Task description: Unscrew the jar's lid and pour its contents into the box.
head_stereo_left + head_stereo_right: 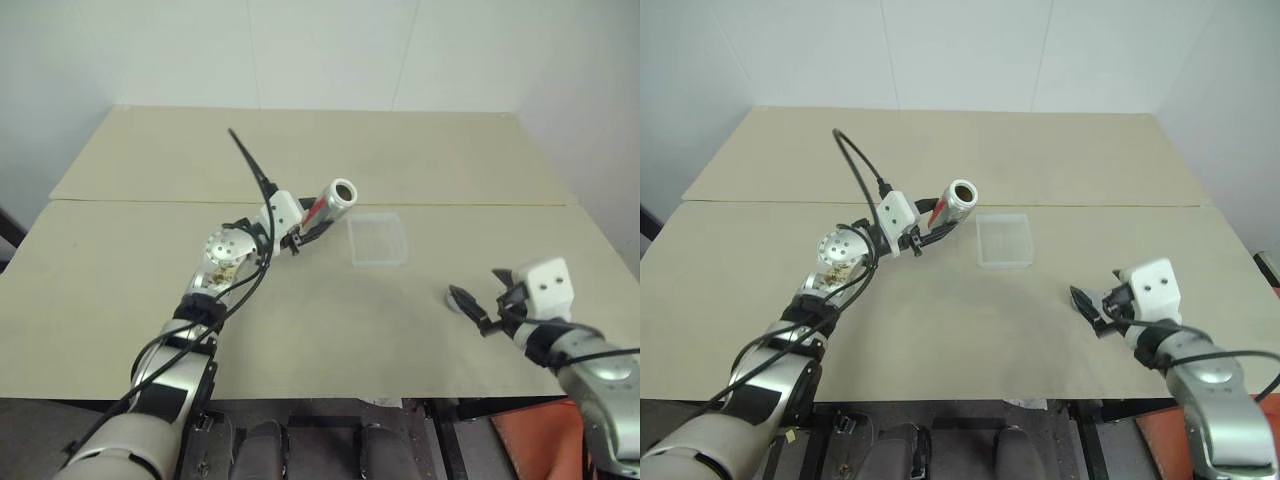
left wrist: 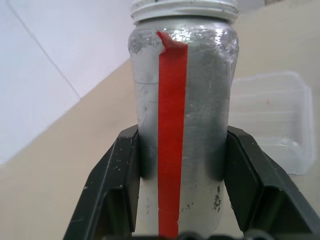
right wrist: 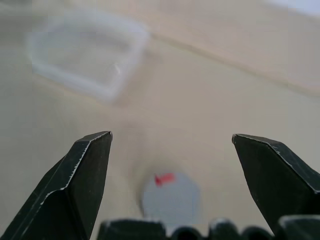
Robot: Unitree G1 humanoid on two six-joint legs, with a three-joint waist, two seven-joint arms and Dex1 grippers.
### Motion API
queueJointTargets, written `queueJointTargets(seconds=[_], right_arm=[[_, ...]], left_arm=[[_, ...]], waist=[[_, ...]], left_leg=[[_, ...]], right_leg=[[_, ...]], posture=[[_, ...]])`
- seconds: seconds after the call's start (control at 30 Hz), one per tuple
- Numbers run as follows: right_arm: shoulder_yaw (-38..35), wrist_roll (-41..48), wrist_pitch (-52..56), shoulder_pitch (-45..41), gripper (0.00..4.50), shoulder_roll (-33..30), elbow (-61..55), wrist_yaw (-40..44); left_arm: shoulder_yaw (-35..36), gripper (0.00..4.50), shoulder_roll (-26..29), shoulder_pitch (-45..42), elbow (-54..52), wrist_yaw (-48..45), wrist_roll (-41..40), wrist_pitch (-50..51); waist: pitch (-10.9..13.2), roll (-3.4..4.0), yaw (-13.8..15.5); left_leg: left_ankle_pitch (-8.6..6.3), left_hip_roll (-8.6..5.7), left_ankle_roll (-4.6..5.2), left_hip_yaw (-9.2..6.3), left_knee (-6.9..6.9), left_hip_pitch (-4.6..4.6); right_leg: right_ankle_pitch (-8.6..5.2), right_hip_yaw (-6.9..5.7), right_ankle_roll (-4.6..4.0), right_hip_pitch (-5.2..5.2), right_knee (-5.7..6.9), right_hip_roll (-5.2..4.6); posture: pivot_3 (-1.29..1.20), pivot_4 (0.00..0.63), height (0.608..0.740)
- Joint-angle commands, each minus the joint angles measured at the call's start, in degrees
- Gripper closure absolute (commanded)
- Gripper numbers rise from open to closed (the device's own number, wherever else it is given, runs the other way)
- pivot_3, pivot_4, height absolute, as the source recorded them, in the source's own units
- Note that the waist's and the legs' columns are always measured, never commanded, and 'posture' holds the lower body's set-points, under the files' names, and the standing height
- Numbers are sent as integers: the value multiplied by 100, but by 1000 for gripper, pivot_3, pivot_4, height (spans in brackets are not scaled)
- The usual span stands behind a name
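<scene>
Left gripper (image 2: 180, 200) clamps the uncapped jar (image 1: 334, 200), tilted toward the box (image 1: 379, 239) for pouring; right gripper (image 1: 478, 310), jaws apart, hovers over the lid (image 3: 171, 198) on the counter (image 1: 330, 330).

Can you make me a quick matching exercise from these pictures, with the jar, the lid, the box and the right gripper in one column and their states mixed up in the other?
Things:
1. jar
2. lid
3. box
4. right gripper

States:
A. open, above the lid
B. lying flat on the table
C. clear, resting beside the jar's mouth
D. uncapped, tilted, clamped in the left gripper

Pairs: 1-D, 2-B, 3-C, 4-A
</scene>
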Motion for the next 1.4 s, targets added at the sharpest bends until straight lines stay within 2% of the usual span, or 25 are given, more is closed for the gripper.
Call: queueJointTargets(seconds=[0.03, 0.17, 0.27, 0.4, 0.8, 0.97, 1.2, 1.3, 1.4], right_arm=[[268, 40, 428, -420, 35, -56, -343, -182], [581, 152, 671, -631, 35, 100, -672, -292], [687, 207, 902, -711, 35, 367, -805, -540], [805, 201, 1061, -518, 35, 579, -1095, -730], [867, 165, 1236, -237, 35, 810, -1556, -1125], [888, 203, 1224, -304, 35, 807, -1557, -1111], [960, 164, 1194, -344, 35, 777, -1486, -1093], [1032, 108, 1172, -349, 35, 732, -1458, -1073], [1052, 71, 1148, -324, 35, 726, -1425, -1065]], left_arm=[[-309, 2467, -41, -638, 526, 622, 674, -412], [-1003, 2467, -133, -1344, 1262, 2066, 1891, -622], [-1911, 2467, -177, -1881, 1676, 3648, 3167, -643], [-3052, 2467, -314, -2389, 2028, 5300, 4527, -644], [-5182, 2467, -423, -3097, 2575, 7596, 6810, -238], [-5458, 2467, -388, -3219, 2689, 7850, 7103, -82], [-5233, 2467, -403, -3176, 2728, 7671, 6876, -3], [-4613, 2467, -397, -3030, 2745, 7103, 6208, -269], [-3516, 2467, -425, -2707, 2752, 5901, 5044, -654]], waist=[[0, -1, 17], [1, -2, 65], [2, -3, 81], [2, -3, 109], [3, -5, 83], [3, -5, 82], [3, -4, 80], [3, -4, 78], [2, -3, 68]], left_leg=[[0, -1, 0, 1, 2, -5], [-1, -5, 1, -1, 1, -26], [-2, -9, 3, -4, 2, -40], [-3, -10, 5, -8, 4, -59], [-3, -10, 4, -1, 4, -64], [-3, -10, 5, 0, 4, -66], [-3, -10, 4, 1, 6, -67], [-3, -10, 4, 1, 6, -66], [-3, -9, 4, 2, 8, -67]], right_leg=[[0, -2, 0, -2, 0, 0], [0, -9, 2, -13, -12, -1], [2, -21, 5, -15, -15, -3], [4, -29, 9, -21, -12, -5], [2, -26, 11, -38, -15, -5], [2, -27, 11, -39, -13, -6], [2, -26, 11, -40, -7, -7], [2, -26, 11, -40, -5, -7], [2, -27, 11, -40, -3, -9]], posture=[[0, 150, 740], [0, 150, 740], [0, 150, 740], [0, 150, 740], [0, 150, 740], [0, 150, 740], [0, 150, 740], [0, 150, 740], [0, 150, 740]])
